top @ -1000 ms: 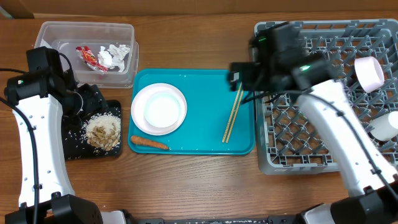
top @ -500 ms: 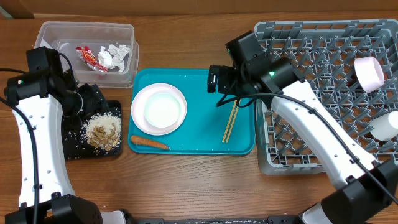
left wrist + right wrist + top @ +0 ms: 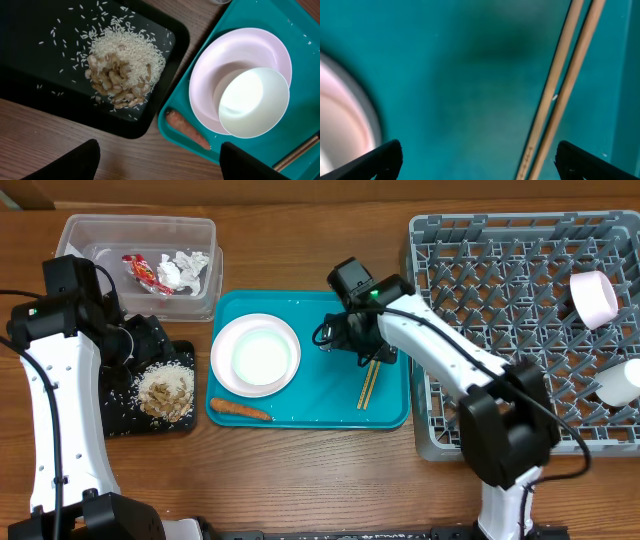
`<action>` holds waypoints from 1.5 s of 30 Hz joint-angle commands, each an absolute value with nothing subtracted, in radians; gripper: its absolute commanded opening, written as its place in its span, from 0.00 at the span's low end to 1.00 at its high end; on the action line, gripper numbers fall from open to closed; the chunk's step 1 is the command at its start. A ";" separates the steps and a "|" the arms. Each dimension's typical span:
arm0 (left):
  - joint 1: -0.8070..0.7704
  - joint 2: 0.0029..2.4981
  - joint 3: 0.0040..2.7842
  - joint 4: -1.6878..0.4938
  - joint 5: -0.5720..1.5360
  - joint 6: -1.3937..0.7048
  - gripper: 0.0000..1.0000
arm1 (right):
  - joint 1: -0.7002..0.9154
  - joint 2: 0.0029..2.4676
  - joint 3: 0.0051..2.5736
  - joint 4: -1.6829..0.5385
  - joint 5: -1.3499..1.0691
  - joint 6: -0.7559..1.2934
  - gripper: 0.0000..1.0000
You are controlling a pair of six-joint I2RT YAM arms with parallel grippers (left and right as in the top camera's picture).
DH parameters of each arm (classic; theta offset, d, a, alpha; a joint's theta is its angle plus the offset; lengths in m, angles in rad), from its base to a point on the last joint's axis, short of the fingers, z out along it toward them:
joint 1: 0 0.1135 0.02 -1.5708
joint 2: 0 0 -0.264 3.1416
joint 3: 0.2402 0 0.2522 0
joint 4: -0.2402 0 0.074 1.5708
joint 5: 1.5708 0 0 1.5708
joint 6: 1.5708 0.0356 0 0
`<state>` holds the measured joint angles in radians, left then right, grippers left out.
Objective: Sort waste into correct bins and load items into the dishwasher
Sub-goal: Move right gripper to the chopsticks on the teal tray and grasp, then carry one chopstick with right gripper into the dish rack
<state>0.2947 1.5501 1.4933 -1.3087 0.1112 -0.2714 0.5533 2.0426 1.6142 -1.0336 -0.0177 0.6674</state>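
Here, the chopsticks lie parallel on the teal tray, long axis near vertical, tops leaning toward upper right; the right gripper hovers above, jaws spread, empty.

No text, number or brand can be read anywhere. The red snack wrapper in the clear tub carries print too small to make out. One of the chopsticks bears a faint, illegible mark near its lower end.
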 commanded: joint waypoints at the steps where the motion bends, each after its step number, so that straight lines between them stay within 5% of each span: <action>1: 0.293 1.528 1.510 -1.304 0.104 -0.285 0.79 | 0.555 2.101 1.616 -1.034 -0.005 0.728 1.00; 25: 0.293 1.528 1.508 -1.304 0.104 -0.285 0.79 | 0.555 2.155 1.521 -0.963 -0.039 0.738 1.00; 32: 0.293 1.528 1.508 -1.305 0.104 -0.285 0.79 | 0.555 2.155 1.521 -1.004 -0.044 0.738 0.54; 45: 0.293 1.528 1.508 -1.305 0.104 -0.285 0.79 | 0.555 2.155 1.521 -1.054 -0.042 0.733 0.10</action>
